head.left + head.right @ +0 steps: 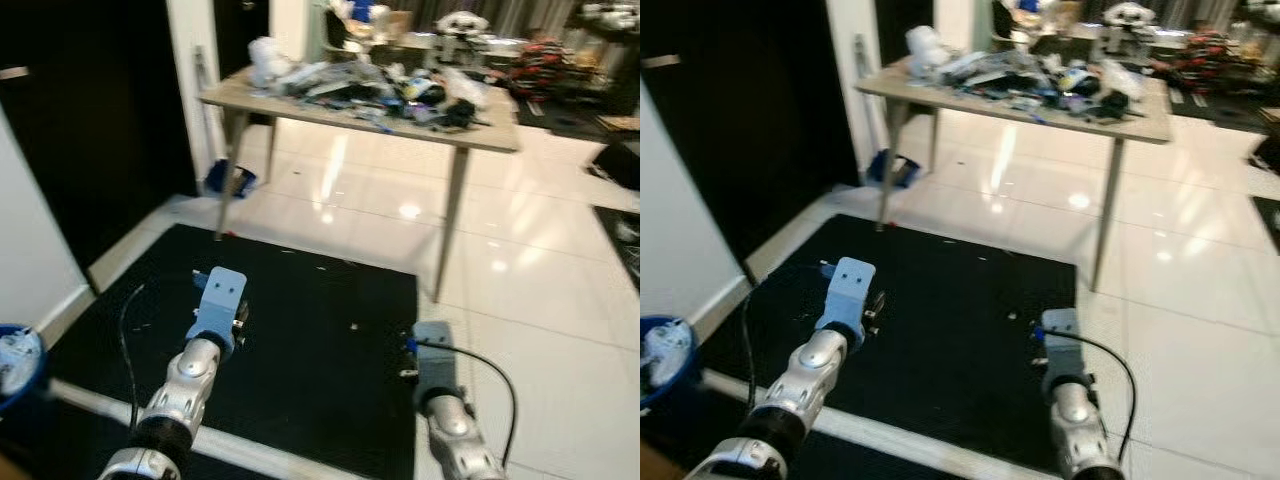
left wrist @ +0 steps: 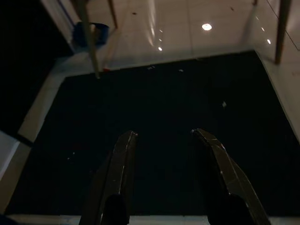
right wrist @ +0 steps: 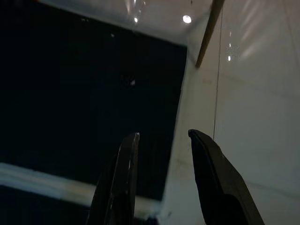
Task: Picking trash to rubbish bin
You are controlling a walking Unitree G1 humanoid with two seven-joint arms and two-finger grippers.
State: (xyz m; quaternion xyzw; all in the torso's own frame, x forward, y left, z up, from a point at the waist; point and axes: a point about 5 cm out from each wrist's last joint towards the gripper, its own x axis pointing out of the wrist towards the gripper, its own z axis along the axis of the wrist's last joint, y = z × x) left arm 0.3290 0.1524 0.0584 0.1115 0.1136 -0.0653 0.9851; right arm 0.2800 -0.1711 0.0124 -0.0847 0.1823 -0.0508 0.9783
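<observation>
Holding my left end effector (image 2: pixel 164 154) and right end effector (image 3: pixel 161 154) forward and high over the black mat (image 1: pixel 300 330), both spread and empty, I stand ready to reach. The trash (image 1: pixel 380 85) lies heaped on the desk (image 1: pixel 490 135) well ahead; its pile runs along the desktop. The blue rubbish bin (image 1: pixel 15 365) sits at my left.

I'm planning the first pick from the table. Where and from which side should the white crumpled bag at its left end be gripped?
Probably pinch the raised, crumpled top of the white bag, coming in from the left end of the table. The bag stands higher than the flatter litter, which crowds its other side. The view is blurry, so check again up close.
</observation>
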